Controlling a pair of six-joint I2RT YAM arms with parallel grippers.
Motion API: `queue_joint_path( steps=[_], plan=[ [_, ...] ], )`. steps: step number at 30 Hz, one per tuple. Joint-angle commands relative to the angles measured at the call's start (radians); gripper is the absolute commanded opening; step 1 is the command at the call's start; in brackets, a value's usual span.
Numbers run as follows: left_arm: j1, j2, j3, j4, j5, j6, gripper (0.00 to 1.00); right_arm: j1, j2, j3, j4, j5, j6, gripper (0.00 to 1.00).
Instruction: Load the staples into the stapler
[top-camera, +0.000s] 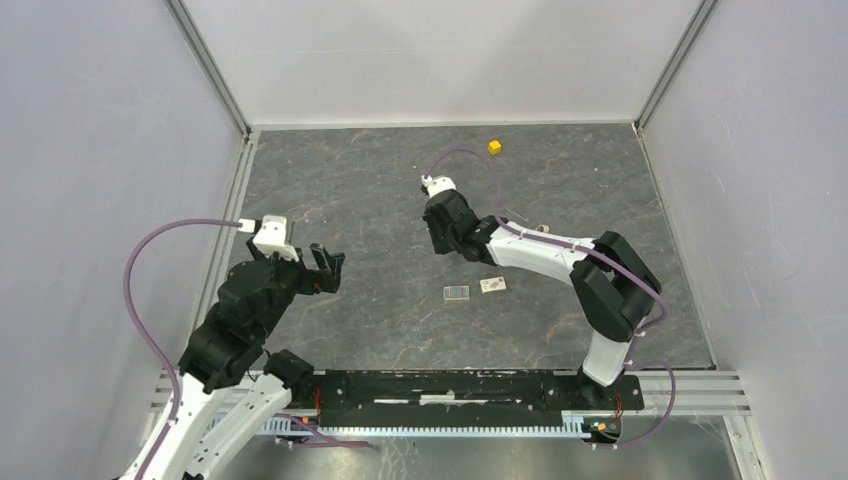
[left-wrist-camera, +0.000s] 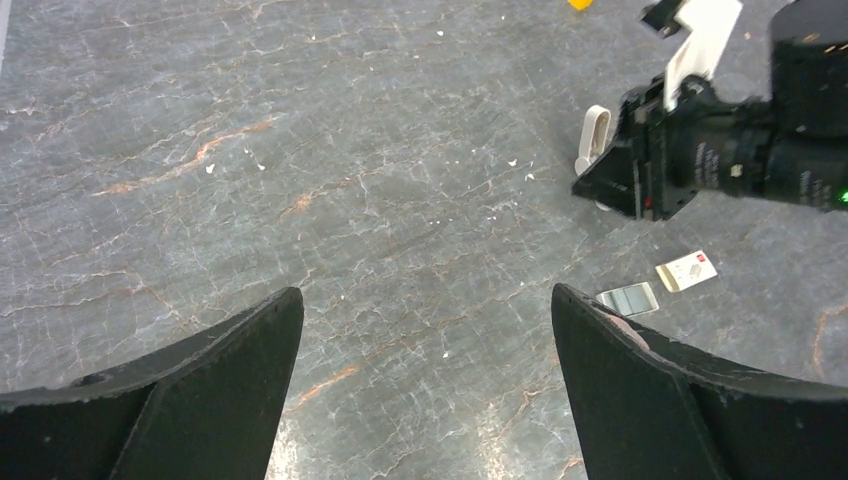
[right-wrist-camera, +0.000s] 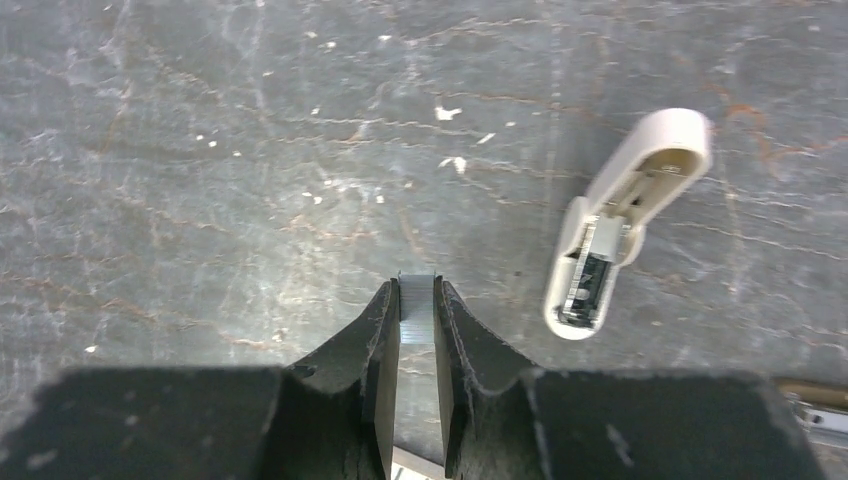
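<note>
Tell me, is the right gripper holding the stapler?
No, the stapler lies open on the table beside the right gripper, which pinches a silvery strip.

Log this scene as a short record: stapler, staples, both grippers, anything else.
stapler: lying open on the table, metal channel exposed
staples: flat silvery block on the table beside a pale card
right gripper: shut on a thin silvery strip, beside the stapler, not touching it
left gripper: open, empty
other: yellow cube near the table's far edge
</note>
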Motion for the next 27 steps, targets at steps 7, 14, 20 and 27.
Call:
queue_joint_path(
  steps=[7,14,20,27],
  plan=[
    [-0.004,0.057,0.02,0.001,-0.056,0.129,1.0,-0.081,-0.092,-0.124,0.111,0.061,-0.021,0.23],
    [-0.005,0.072,0.012,0.004,-0.06,0.121,1.0,-0.106,-0.088,-0.151,0.147,0.07,-0.01,0.23],
    [-0.004,0.092,0.012,0.007,-0.058,0.122,1.0,-0.127,-0.097,-0.177,0.176,0.083,0.007,0.23],
    [-0.004,0.087,0.011,0.009,-0.055,0.123,1.0,-0.14,-0.091,-0.189,0.21,0.09,0.033,0.22]
  ],
)
